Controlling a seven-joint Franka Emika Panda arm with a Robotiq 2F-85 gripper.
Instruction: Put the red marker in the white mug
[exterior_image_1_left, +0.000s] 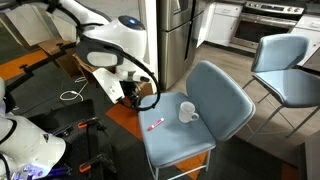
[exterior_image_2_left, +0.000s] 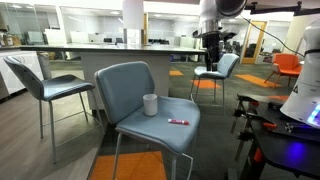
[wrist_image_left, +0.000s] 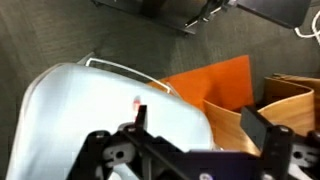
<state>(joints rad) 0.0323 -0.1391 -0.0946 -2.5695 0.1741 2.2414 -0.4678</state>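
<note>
Two items, marker (exterior_image_1_left: 155, 123) and mug (exterior_image_1_left: 187, 112), sit close on the chair seat as the tool (wrist_image_left: 195, 125) hovers alongside, spread wide and empty, seemingly lining up a pick.

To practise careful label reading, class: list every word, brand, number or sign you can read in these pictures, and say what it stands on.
None can be read in any view.
The white mug looks plain.
Any print on the red marker is too small to tell.
</note>
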